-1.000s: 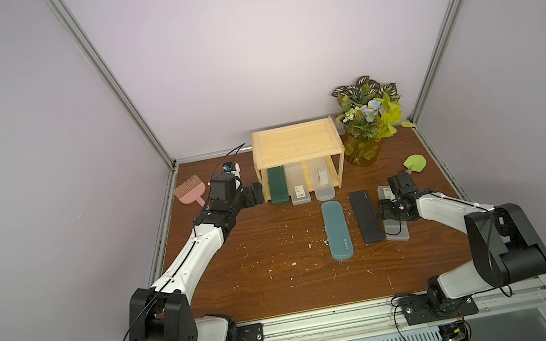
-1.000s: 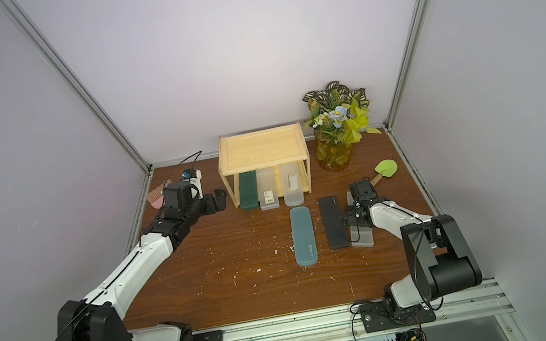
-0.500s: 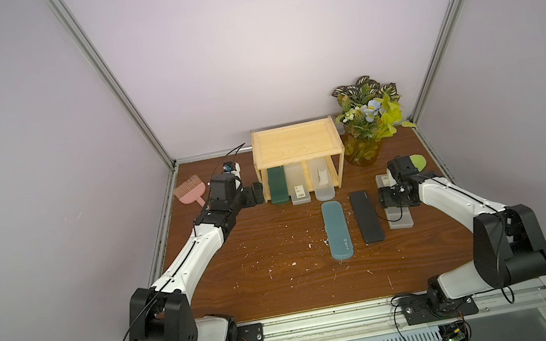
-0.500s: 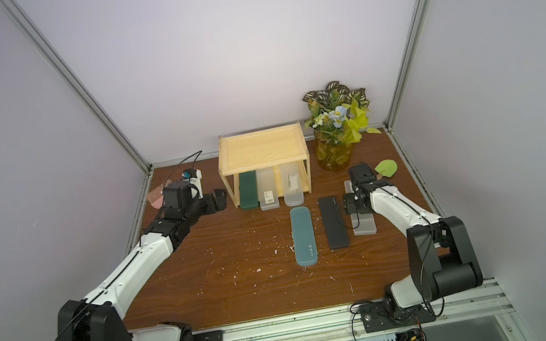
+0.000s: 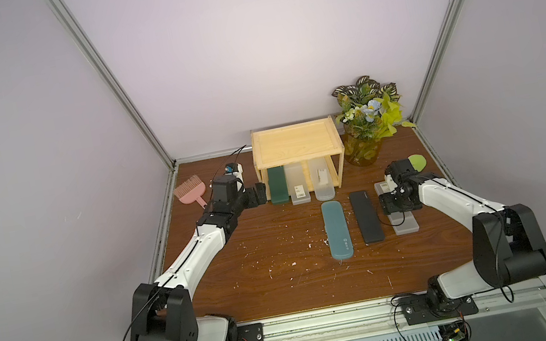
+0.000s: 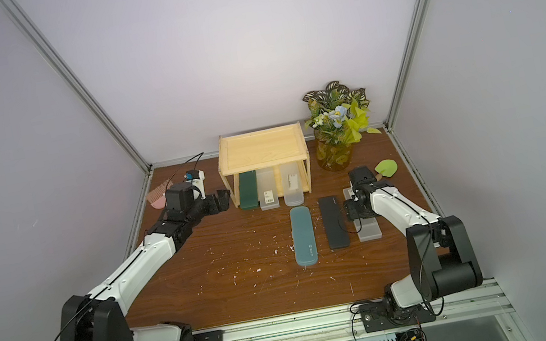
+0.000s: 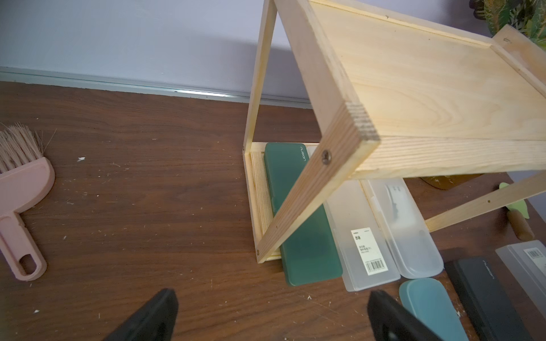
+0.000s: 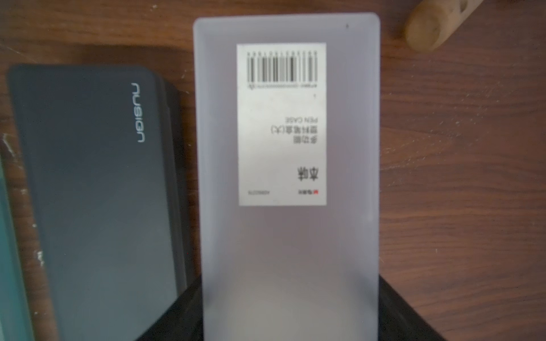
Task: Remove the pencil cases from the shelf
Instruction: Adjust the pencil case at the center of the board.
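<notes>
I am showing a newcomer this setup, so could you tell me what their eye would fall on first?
The pale wooden shelf at the back stands out, with a dark green case, a labelled frosted case and a clear case on its lower tier. In front lie a teal case and a black case, beside a grey barcode case clasped by the right gripper.

Dark brown wooden table (image 5: pixel 284 283), littered with small white specks (image 5: pixel 309 246). Pink hand brush (image 5: pixel 188 193) lies flat near the back left edge; an amber glass vase (image 5: pixel 362 155) of leaves and flowers (image 5: pixel 369 112) stands upright at back right. A green-bladed tool (image 6: pixel 387 168) with wooden handle (image 8: pixel 434 26) lies flat near the right edge, apart from the vase.
</notes>
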Controlling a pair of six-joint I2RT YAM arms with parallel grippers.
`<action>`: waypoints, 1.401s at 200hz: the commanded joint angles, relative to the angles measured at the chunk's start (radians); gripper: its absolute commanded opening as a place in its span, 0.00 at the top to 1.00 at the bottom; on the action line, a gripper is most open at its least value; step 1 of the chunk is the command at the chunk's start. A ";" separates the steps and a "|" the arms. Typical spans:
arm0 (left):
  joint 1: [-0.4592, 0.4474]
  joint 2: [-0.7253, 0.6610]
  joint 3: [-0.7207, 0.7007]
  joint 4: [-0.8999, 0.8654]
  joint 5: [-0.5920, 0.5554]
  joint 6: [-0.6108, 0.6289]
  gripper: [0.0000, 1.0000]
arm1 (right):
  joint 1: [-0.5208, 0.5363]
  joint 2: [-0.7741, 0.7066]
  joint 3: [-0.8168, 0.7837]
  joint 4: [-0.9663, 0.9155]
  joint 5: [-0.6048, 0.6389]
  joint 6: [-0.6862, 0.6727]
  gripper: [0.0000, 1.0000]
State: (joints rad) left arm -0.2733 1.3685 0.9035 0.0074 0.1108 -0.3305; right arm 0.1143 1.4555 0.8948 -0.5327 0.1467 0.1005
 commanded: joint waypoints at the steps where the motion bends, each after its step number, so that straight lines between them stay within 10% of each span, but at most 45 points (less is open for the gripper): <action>1: -0.007 0.020 -0.009 0.018 0.016 -0.008 0.00 | -0.006 0.021 0.005 0.029 -0.007 -0.005 1.00; 122: -0.007 0.031 0.015 -0.018 -0.011 0.004 0.00 | -0.017 0.122 -0.031 0.089 -0.023 0.040 1.00; 161: -0.007 0.027 0.029 -0.033 -0.015 0.004 0.00 | -0.024 0.119 -0.031 0.088 -0.019 0.045 0.31; 280: -0.035 -0.005 0.099 -0.099 -0.041 -0.003 0.00 | -0.025 0.015 -0.001 0.089 -0.044 0.036 0.01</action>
State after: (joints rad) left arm -0.2920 1.3861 0.9554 -0.0555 0.0860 -0.3298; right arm 0.0940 1.5558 0.8528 -0.4244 0.1207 0.1310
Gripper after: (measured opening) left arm 0.998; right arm 0.953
